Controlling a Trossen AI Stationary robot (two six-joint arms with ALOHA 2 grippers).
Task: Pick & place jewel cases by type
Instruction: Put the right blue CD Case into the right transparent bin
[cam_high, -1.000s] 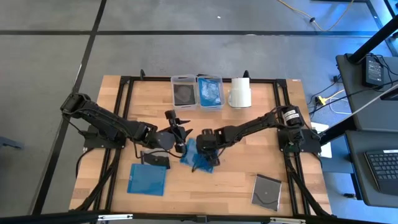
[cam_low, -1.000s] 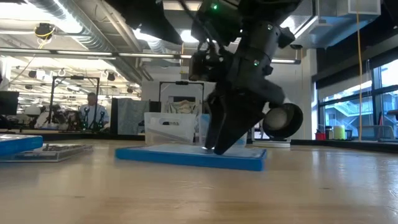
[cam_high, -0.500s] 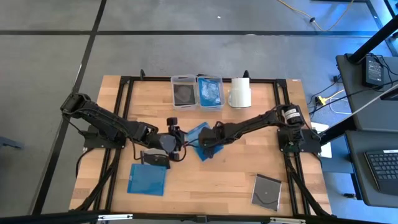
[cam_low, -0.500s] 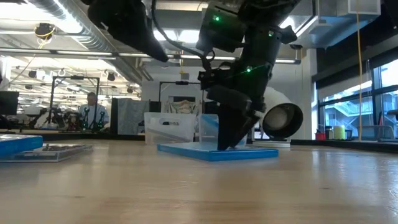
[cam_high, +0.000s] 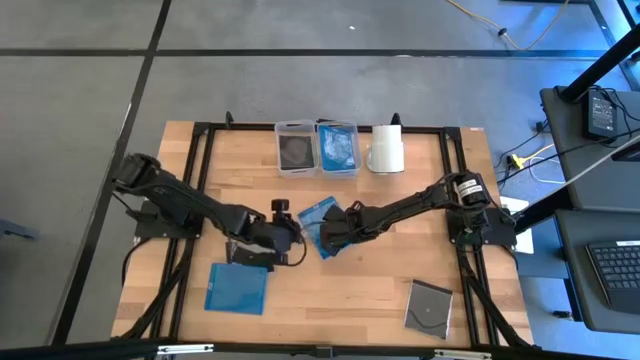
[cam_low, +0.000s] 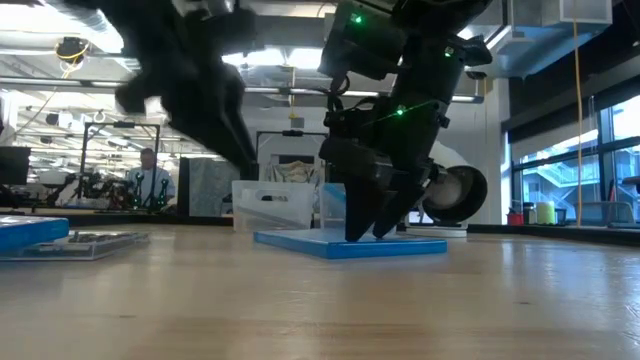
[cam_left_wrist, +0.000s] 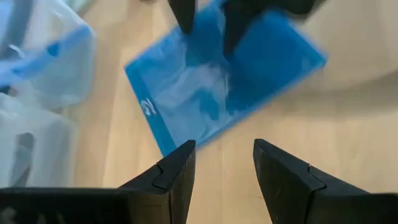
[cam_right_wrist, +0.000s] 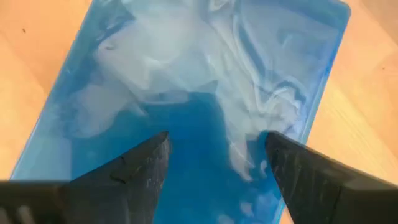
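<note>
the right gripper (cam_low: 378, 232) stands over a blue jewel case (cam_high: 321, 226) at the table's centre, fingers (cam_right_wrist: 134, 171) spread apart, tips down on or just above the case's face, gripping nothing. that case lies flat on the wooden table (cam_high: 380, 285). the left gripper (cam_left_wrist: 219, 165) sits just at its 9 o'clock side, jaws parted and empty. another blue case (cam_high: 236, 289) lies toward 7 o'clock, a dark case (cam_high: 248, 255) between it and the left gripper. a grey case with a disc (cam_high: 430, 307) lies at 4 o'clock. at 12 o'clock stand two clear bins (cam_high: 295, 148), one holding a dark case, one a blue case, with a white roll (cam_high: 385, 150) beside them.
</note>
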